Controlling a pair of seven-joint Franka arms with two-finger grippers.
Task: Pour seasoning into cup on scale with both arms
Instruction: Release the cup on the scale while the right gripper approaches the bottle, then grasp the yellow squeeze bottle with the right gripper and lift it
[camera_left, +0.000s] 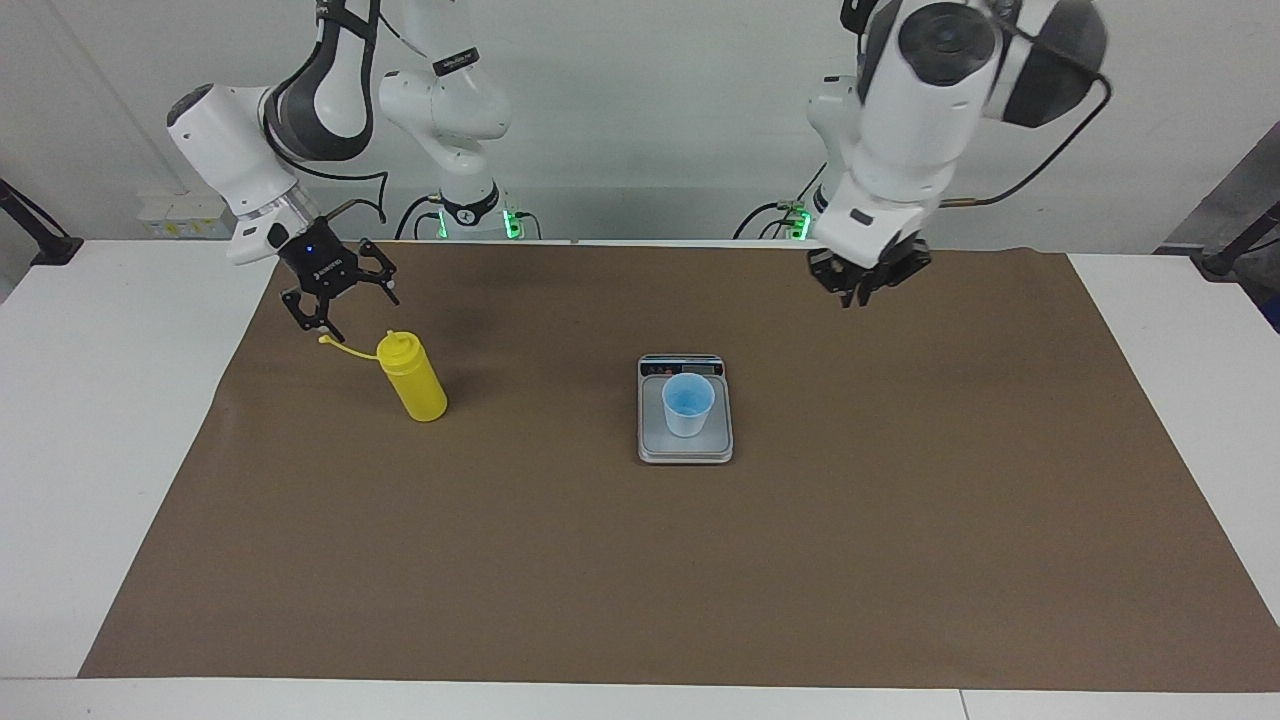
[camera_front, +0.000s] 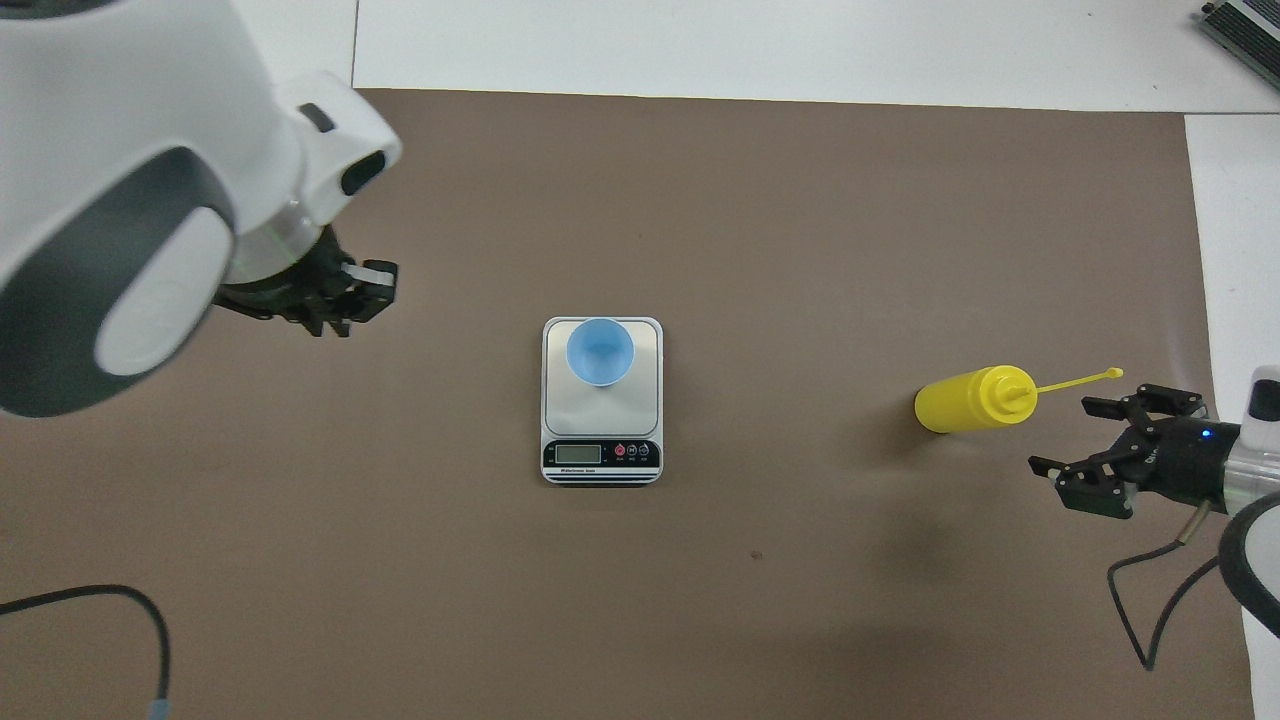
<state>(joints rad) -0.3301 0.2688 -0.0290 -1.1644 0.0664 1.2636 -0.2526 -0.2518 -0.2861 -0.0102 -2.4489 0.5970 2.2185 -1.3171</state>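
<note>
The light blue cup (camera_left: 688, 403) (camera_front: 599, 350) stands upright on the silver-grey scale (camera_left: 685, 450) (camera_front: 640, 400), with nothing touching it. The scale's dark display strip faces the robots. The yellow seasoning bottle (camera_left: 412, 380) (camera_front: 965, 400) stands toward the right arm's end, its cap strap sticking out sideways. My right gripper (camera_left: 340, 305) (camera_front: 1060, 435) hangs open just above the strap's end, clear of the bottle's body. My left gripper (camera_left: 862, 290) (camera_front: 350, 295) is raised over the mat toward the left arm's end, slightly open and holding nothing.
A brown mat (camera_left: 640, 580) covers most of the white table (camera_left: 100, 450). A grey device (camera_front: 1245, 30) lies at the table's corner farthest from the robots, at the right arm's end. A black cable (camera_front: 100, 600) trails over the mat by the left arm.
</note>
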